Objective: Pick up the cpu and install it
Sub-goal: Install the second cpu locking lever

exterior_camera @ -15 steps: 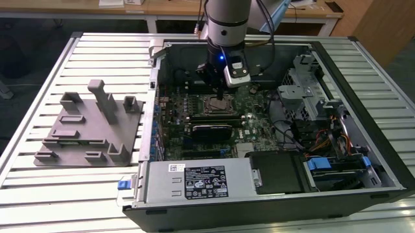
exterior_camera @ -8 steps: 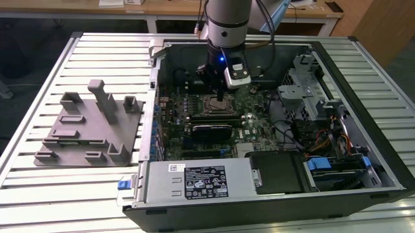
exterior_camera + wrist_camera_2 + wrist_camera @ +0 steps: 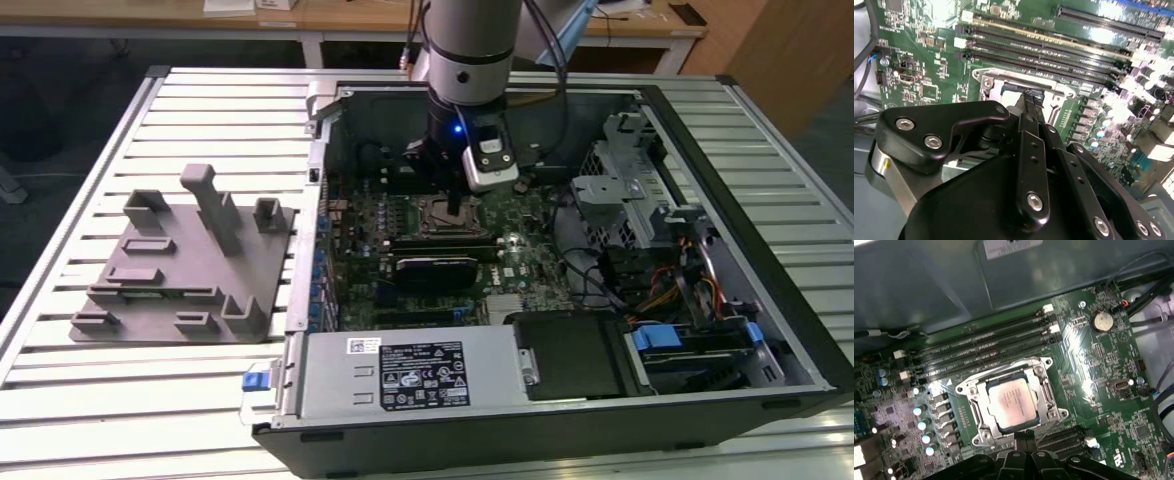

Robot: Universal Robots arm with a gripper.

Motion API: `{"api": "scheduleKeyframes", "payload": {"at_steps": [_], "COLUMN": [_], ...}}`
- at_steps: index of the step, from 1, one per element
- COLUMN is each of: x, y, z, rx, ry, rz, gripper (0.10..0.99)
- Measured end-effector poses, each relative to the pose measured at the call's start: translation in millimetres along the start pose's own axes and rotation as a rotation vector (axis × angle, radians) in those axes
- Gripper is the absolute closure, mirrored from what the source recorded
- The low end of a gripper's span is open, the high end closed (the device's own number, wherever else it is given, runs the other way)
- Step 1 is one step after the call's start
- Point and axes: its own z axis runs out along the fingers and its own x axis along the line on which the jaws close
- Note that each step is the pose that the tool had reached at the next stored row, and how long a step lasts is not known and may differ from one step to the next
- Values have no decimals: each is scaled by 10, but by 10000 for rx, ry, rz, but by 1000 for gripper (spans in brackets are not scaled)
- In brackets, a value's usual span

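The cpu (image 3: 1013, 402) lies flat in the socket (image 3: 1012, 401) on the motherboard (image 3: 1089, 365), its silvery top showing in the first wrist view, framed by the metal socket bracket. The gripper (image 3: 1025, 436) hangs just over the socket edge nearest the camera, at about 6 o'clock from the chip in that picture, with its black fingers (image 3: 1025, 440) drawn together into one narrow tip; the jaws look closed and hold nothing. In the second wrist view the same fingers (image 3: 1030, 107) run down to the socket (image 3: 1019, 85), tip near its frame; whether they touch it I cannot tell. In the exterior view the arm (image 3: 467, 60) reaches down into the open case (image 3: 747, 330), the gripper (image 3: 461, 207) standing over the socket (image 3: 447, 215) near the middle of the board. The memory slots (image 3: 984, 347) lie beside the socket. A grey fixture (image 3: 187, 260) with upright posts stands on the table (image 3: 107, 410), at 9 o'clock from the case, well apart from the gripper.
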Motion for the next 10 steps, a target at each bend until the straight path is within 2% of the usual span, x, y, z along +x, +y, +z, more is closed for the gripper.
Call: {"api": "scheduleKeyframes", "payload": {"at_steps": [5,10], "x": [-20,-25], "y": [-61,-77], "z": [1,2], "rx": [-1,-2], "ry": [0,-1], "rz": [0,1], "gripper": [980,980]}}
